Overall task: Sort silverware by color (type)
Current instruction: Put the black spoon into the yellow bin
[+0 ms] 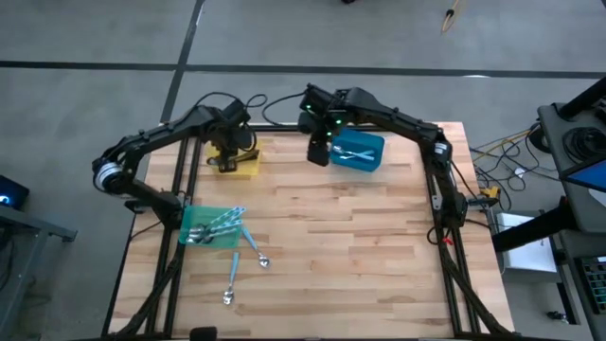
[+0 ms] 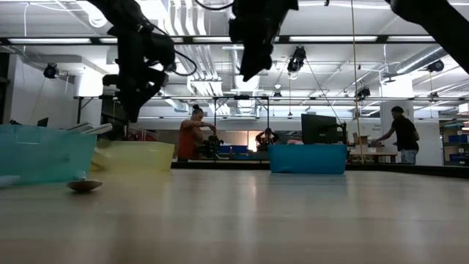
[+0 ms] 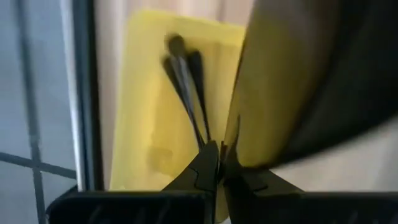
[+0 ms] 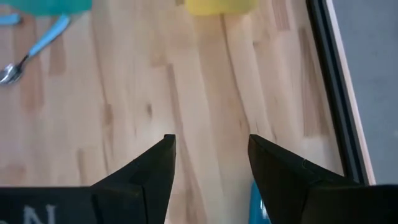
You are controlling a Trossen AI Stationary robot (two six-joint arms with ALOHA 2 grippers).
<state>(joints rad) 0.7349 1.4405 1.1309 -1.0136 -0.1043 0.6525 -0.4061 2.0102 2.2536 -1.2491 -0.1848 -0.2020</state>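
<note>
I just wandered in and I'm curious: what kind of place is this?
Probably a robotics lab or workshop: a wooden table with arms mounted, exposed ceiling pipes, and people at benches with monitors behind.

It was a large open robotics lab or workshop. Beyond the pale wooden butcher-block table [image 1: 360, 246], toward 12 o'clock, exposed ceiling pipes [image 2: 198, 22] and strip lights showed, and people [image 2: 192, 133] worked at benches with a dark monitor [image 2: 320, 128].

I can read just 1 mark: a pale capital "N" on the dark body of the right end effector [image 4: 208, 152], below its left finger; any letters beside it are cut off.
</note>
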